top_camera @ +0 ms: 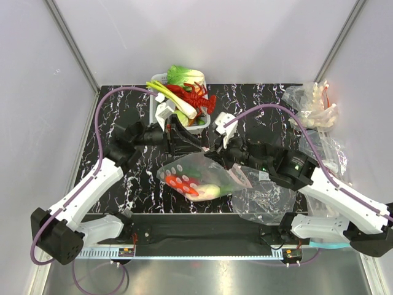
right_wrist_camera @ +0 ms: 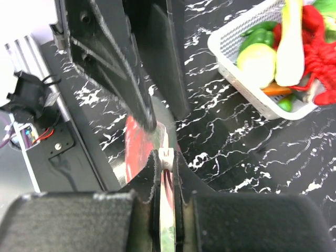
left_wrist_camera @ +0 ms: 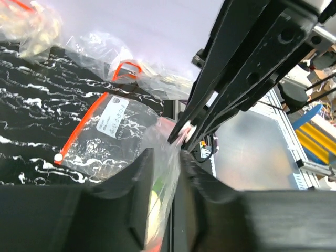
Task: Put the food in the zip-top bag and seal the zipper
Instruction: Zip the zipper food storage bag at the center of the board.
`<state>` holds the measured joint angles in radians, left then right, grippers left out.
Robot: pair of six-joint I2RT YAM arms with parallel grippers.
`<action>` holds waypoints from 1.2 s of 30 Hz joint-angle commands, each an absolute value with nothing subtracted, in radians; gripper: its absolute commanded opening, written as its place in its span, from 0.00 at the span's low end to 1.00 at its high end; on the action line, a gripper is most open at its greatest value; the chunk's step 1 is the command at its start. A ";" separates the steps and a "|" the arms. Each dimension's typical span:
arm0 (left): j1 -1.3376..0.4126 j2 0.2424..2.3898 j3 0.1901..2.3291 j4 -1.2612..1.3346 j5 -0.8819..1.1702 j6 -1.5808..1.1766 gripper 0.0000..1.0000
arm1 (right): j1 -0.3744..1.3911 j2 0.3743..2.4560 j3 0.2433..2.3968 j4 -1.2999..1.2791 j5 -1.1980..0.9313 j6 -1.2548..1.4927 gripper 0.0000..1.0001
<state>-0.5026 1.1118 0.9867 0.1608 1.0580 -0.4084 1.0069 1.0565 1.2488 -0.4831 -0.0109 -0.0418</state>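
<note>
The zip-top bag [top_camera: 196,178] hangs just above the table's middle, with red and green-white food [top_camera: 191,184] inside. My right gripper [top_camera: 216,155] is shut on the zipper [right_wrist_camera: 166,156], its white slider pinched between the fingertips in the right wrist view [right_wrist_camera: 166,157]. My left gripper [top_camera: 199,146] reaches in from the left. In its wrist view [left_wrist_camera: 167,157] the jaws stand apart, with loose bag film [left_wrist_camera: 163,173] hanging between them. More food sits in a white basket [top_camera: 155,110] behind: a leek [top_camera: 172,95], a red lobster [top_camera: 199,97] and a cabbage [top_camera: 184,75].
A flat clear bag [top_camera: 264,200] lies at the front right, its orange-red strip [left_wrist_camera: 86,128] showing in the left wrist view. Crumpled clear bags [top_camera: 310,104] pile at the back right. The basket [right_wrist_camera: 236,79] stands close behind both grippers.
</note>
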 commanded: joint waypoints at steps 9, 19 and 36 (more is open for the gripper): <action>-0.532 1.092 1.032 0.229 1.123 -0.373 0.31 | 0.999 1.150 1.414 -0.546 -0.130 -0.090 0.00; -0.531 1.094 1.009 0.218 1.147 -0.331 0.25 | 0.989 1.155 1.436 -0.575 -0.153 -0.086 0.00; -0.473 1.017 0.994 0.225 1.008 -0.374 0.00 | 0.977 1.131 1.336 -0.591 -0.160 -0.060 0.00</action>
